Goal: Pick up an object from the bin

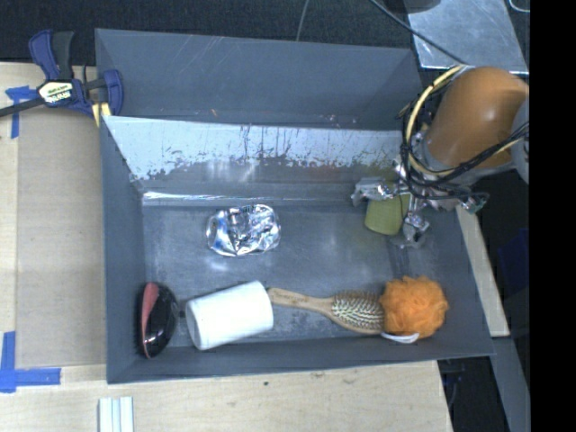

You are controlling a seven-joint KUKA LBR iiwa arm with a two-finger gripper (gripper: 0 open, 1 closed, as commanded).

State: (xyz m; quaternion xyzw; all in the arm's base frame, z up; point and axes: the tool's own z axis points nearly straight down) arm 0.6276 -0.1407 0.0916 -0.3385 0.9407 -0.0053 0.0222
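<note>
My gripper (396,211) hangs at the bin's right side, near the back wall. Its two metal fingers stand on either side of a small olive-green block (382,217), which sits between them, but the gripper is not shut on it. An orange fluffy ball (415,305) lies below the gripper near the front right corner. A wooden hairbrush (335,308) lies just left of the ball, its bristle head touching it.
A white roll (229,314) lies at the front beside the brush handle. A black and red oval thing (155,319) lies in the front left corner. A crumpled foil ball (243,229) sits mid-left. The arm's orange cover and cables overhang the right rim.
</note>
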